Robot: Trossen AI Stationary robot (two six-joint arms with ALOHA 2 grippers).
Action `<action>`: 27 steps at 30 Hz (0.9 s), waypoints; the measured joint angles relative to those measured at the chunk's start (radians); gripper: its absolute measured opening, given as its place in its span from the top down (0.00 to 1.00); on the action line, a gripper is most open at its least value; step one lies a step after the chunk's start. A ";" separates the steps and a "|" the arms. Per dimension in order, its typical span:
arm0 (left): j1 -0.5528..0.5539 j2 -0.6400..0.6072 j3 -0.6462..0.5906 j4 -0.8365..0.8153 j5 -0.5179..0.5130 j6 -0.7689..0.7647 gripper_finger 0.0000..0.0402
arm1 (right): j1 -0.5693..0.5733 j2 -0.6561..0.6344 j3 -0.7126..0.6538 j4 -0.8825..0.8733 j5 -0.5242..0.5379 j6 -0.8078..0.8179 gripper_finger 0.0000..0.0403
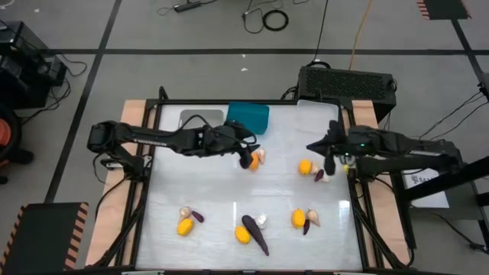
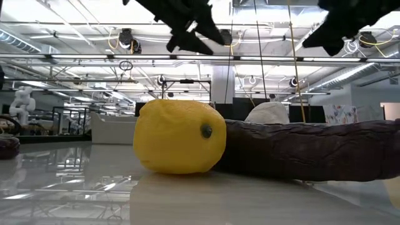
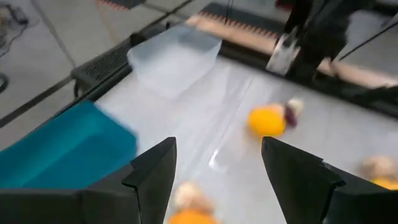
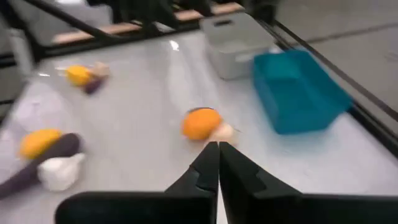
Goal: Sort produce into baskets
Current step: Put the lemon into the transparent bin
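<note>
A: Where do the grippers stand?
B: The left gripper (image 1: 246,156) hangs with its fingers spread wide and nothing between them, above a yellow-orange rounded fruit (image 1: 254,162) and a pale beige bulb (image 1: 260,156) near the teal blue rectangular tub (image 1: 248,118). The right gripper (image 1: 329,163) has its fingers pressed together and holds nothing, just beside another yellow-orange fruit (image 1: 305,166) and a small dark purple piece (image 1: 318,175).

A: And the baskets?
B: A light grey tub (image 1: 200,118) and the teal one sit side by side at the white worktop's (image 1: 229,198) far edge; a clear translucent tub (image 3: 176,59) stands farther along. More produce lies in clusters toward the near edge, including a long dark purple vegetable (image 1: 255,234).
</note>
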 joint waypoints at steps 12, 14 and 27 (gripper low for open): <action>0.016 -0.038 -0.001 -0.501 0.076 0.122 0.39 | -0.049 0.357 0.070 0.016 -0.062 0.274 0.63; 0.019 -0.038 -0.001 -0.530 0.075 0.162 0.39 | -0.061 0.412 0.096 0.014 -0.099 0.287 0.56; 0.056 -0.091 -0.097 -0.656 0.070 0.209 0.39 | -0.080 0.729 0.419 -0.291 -0.053 0.212 0.42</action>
